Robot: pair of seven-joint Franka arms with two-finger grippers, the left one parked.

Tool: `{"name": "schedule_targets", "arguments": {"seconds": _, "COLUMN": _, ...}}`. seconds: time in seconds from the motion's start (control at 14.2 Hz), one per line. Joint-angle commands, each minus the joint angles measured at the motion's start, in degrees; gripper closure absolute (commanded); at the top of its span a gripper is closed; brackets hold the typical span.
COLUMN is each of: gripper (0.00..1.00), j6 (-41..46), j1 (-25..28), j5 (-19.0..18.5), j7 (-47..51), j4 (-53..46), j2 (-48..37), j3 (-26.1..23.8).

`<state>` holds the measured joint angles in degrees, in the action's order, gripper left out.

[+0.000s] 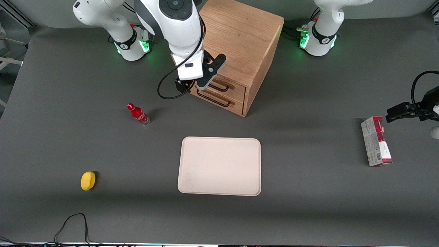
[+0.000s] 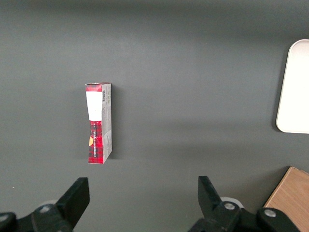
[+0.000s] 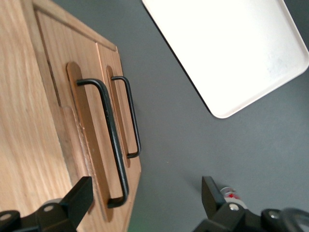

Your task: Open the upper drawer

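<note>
The light oak cabinet (image 1: 240,37) stands far from the front camera. Its upper drawer (image 1: 236,88) is shut, and its thin black wire handle (image 1: 219,87) lies above the bottom drawer's handle (image 1: 214,100). My right arm's gripper (image 1: 192,85) is open and empty. It hovers just in front of the drawer fronts, at the end of the handles toward the working arm's end of the table. In the right wrist view the upper handle (image 3: 110,142) runs between the open fingers (image 3: 77,198), the bottom handle (image 3: 133,116) lies beside it, and the gripper (image 3: 145,198) touches neither.
A beige tray (image 1: 219,166) lies nearer the front camera than the cabinet and also shows in the right wrist view (image 3: 231,48). A red bottle (image 1: 138,114) and a yellow fruit (image 1: 88,180) lie toward the working arm's end. A red-and-white box (image 1: 376,141) lies toward the parked arm's end.
</note>
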<state>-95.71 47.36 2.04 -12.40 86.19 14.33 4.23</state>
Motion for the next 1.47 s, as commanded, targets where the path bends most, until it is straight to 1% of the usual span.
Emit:
{"name": "schedule_targets", "arguments": {"seconds": 0.0, "gripper": 0.0, "j6": 1.75, "j1": -0.25, "j5": 3.57, "j7": -4.48, "j4": -1.28, "j2": 0.35, "j3": 0.61}}
{"name": "schedule_targets", "arguments": {"seconds": 0.14, "gripper": 0.0, "j6": 1.93, "j1": -0.51, "j5": 7.35, "j7": -4.65, "j4": -1.28, "j2": 0.26, "j3": 0.96}}
{"name": "schedule_targets", "arguments": {"seconds": 0.21, "gripper": 0.0, "j6": 1.93, "j1": -0.6, "j5": 8.06, "j7": -5.18, "j4": -1.28, "j2": 0.17, "j3": 0.96}}
{"name": "schedule_targets", "arguments": {"seconds": 0.35, "gripper": 0.0, "j6": 1.93, "j1": -0.51, "j5": 8.24, "j7": -7.54, "j4": -1.11, "j2": 0.34, "j3": 0.96}}
{"name": "schedule_targets", "arguments": {"seconds": 0.49, "gripper": 0.0, "j6": 0.88, "j1": -0.51, "j5": 8.15, "j7": -7.82, "j4": 0.2, "j2": 0.35, "j3": 0.96}}
{"name": "schedule_targets", "arguments": {"seconds": 1.19, "gripper": 0.0, "j6": -10.1, "j1": 0.1, "j5": 7.36, "j7": -8.08, "j4": 10.22, "j2": -0.18, "j3": 0.78}}
{"name": "schedule_targets", "arguments": {"seconds": 1.4, "gripper": 0.0, "j6": -11.69, "j1": 0.1, "j5": 7.28, "j7": -8.78, "j4": 11.63, "j2": -0.1, "j3": 0.78}}
